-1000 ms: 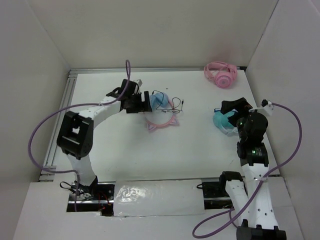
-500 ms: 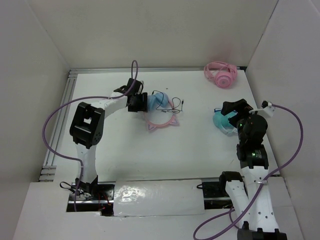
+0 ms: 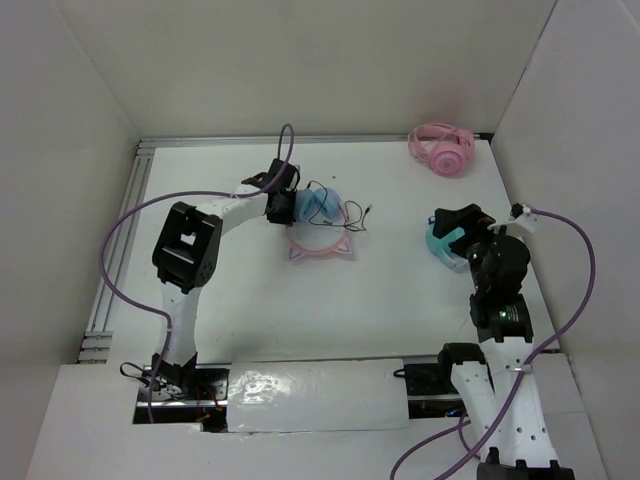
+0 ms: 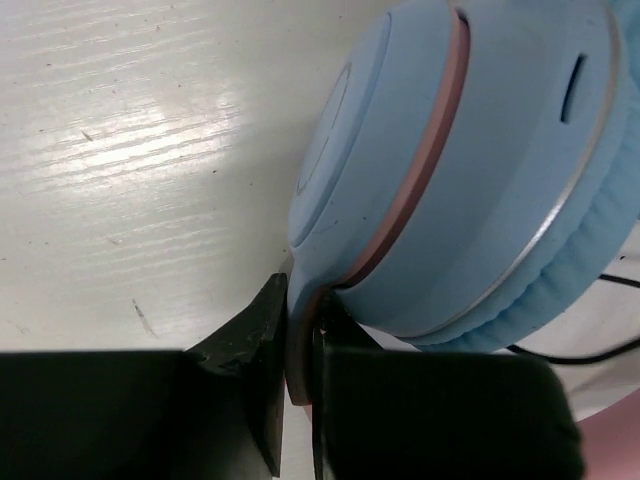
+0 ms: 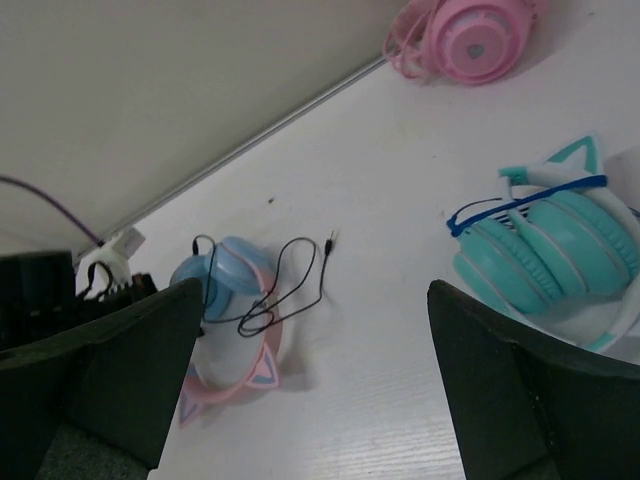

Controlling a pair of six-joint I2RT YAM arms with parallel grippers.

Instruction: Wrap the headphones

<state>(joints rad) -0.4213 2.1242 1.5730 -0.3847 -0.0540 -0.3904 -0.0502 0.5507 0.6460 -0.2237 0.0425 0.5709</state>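
The headphones point(image 3: 322, 207) lie at the table's back centre: light-blue ear cups point(image 4: 470, 160), a pink headband with cat ears point(image 3: 322, 247) and a thin black cable point(image 5: 290, 275) draped loosely over them, plug toward the right. My left gripper point(image 3: 282, 206) is at their left side, shut on the pink band where it meets the blue cup point(image 4: 300, 350). My right gripper point(image 3: 455, 225) hovers open well to the right, above the teal headphones, nothing between its fingers point(image 5: 520, 380). In the right wrist view the headphones point(image 5: 235, 310) appear at the lower left.
Teal headphones point(image 3: 442, 245) with a blue-wrapped cable rest at the right. All-pink headphones point(image 3: 440, 148) lie in the back right corner. White walls enclose the table, and a metal rail point(image 3: 120, 240) runs along the left edge.
The left gripper moved right to the blue ear cup and shut on the band; the headphones shifted slightly. The right arm moved a little left.
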